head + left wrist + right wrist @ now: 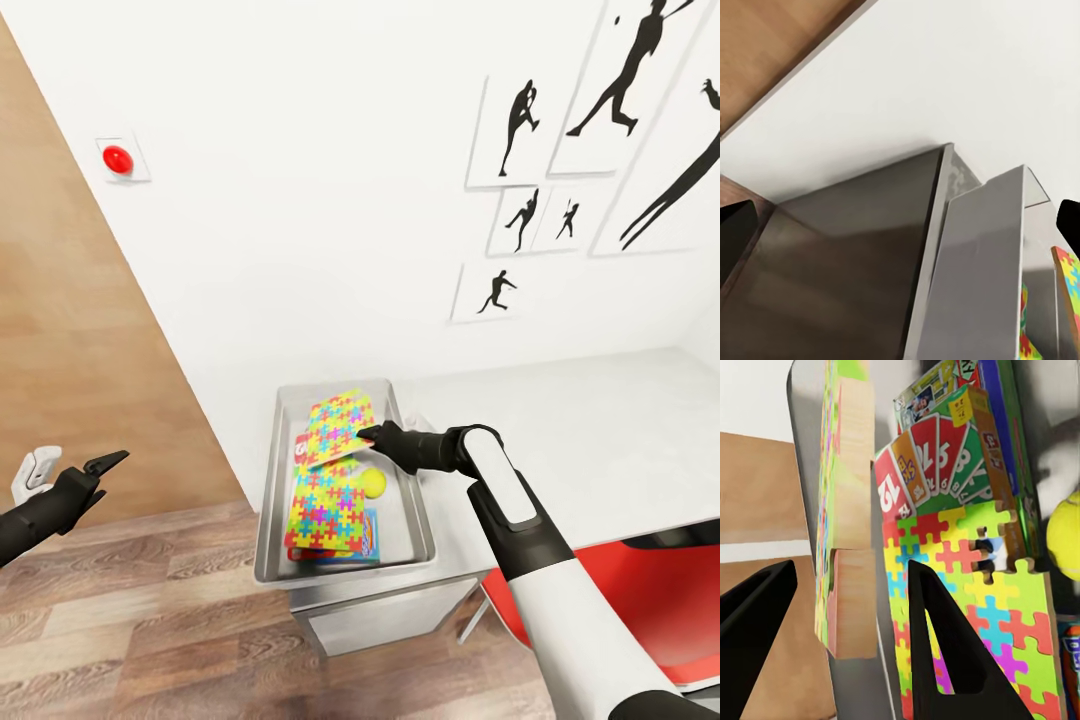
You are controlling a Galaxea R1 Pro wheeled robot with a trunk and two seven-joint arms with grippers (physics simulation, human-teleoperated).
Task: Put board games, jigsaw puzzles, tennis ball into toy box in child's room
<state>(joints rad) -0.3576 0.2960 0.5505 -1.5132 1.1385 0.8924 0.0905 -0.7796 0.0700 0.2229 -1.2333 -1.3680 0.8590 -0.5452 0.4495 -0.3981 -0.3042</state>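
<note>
Right wrist view shows the right pincer (844, 637) with its two black fingers parted and a thick, multicoloured, wood-backed jigsaw puzzle slab (844, 510) standing on edge between them; whether the pads touch it cannot be told. In the head view the same right pincer (368, 434) sits at the right-hand edge of that tilted upper puzzle slab (338, 428), over the far half of the pale grey rectangular toy box (268, 500).

Step in hand, by judgement: placing or releasing the second puzzle into the box. The next move calls for letting the slab settle flat and lifting the pincer clear without dragging it back out.

Beneath the pincer, a second puzzle slab (326, 505) lies flat on the board games in the box. A small yellow-green tennis ball (373, 483) rests just beside it, toward the box's right wall. A light-blue printed board game (366, 537) shows under the flat slab's near corner; a card-fan printed game box (945, 457) lies at the far end.

The box stands at the left end of the light grey table (600, 440). The left pincer (105, 465) hangs well apart, its fingers wide open.
</note>
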